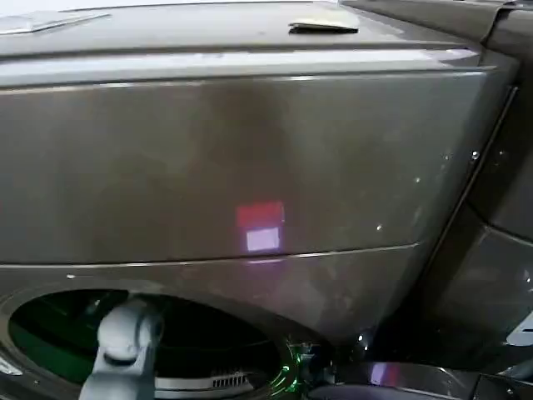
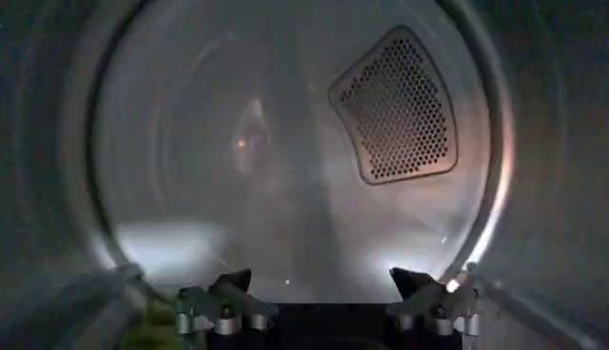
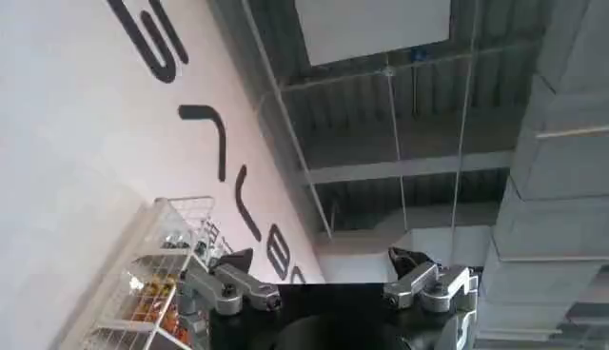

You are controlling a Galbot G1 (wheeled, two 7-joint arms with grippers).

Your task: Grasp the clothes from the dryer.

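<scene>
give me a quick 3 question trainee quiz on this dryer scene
1. True or false: the left gripper is inside the dryer drum.
2. The left gripper's fingers are: A) open, holding nothing B) shut on a garment C) clamped on the door rim
3. What perforated part sits on the drum's back wall?

Key: 1 true. 2 A. 3 the vent panel. The right gripper waits open, aimed at the ceiling.

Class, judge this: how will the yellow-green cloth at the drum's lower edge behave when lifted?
The yellow-green cloth looks soft and lumpy, so it will probably droop. It seems small beside the drum, so likely light. The open left gripper may catch only a fold.
</scene>
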